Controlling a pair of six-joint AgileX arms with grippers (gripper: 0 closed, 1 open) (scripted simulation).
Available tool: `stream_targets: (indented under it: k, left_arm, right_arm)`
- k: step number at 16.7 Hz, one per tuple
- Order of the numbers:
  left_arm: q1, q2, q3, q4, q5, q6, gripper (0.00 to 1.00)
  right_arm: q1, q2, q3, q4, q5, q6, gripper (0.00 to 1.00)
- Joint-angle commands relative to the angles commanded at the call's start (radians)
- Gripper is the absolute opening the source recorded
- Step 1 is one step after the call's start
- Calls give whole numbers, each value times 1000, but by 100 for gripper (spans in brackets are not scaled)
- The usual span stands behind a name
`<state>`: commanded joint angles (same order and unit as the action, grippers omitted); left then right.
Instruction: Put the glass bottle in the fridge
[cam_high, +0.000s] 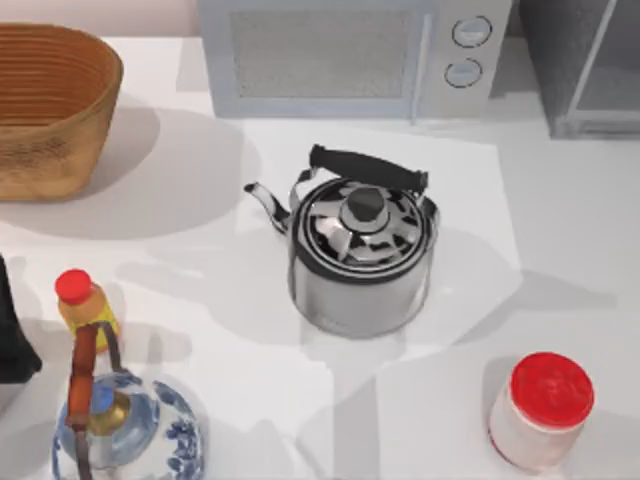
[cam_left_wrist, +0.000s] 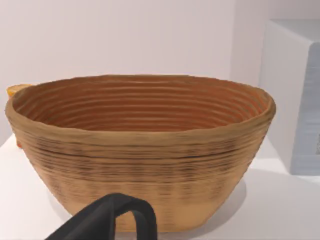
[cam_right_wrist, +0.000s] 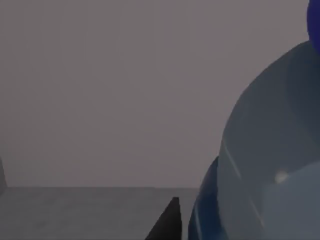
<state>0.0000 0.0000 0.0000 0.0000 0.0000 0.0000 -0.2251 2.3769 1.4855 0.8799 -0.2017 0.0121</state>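
deep-blue glass bottle (cam_right_wrist: 260, 200) seen close up, grey fridge (cam_high: 585, 65) at table's far right

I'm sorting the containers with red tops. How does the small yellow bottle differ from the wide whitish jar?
The yellow bottle is narrow with a small red cap; the whitish jar is wide with a broad red lid. The bottle stands at the table's left, beside a blue-patterned teapot; the jar stands alone at the right. The bottle's body is yellow, the jar's whitish. Both stand upright with red tops.

Kettle (cam_high: 362, 255) mid-table, open tabletop (cam_high: 560, 230) between it and fridge (cam_high: 585, 65).
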Motion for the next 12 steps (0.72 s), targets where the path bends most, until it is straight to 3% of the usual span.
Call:
stream_targets:
  k: [12]
  left_arm:
    - [0,0,0,0,0,0,100]
  right_arm:
    - [0,0,0,0,0,0,98]
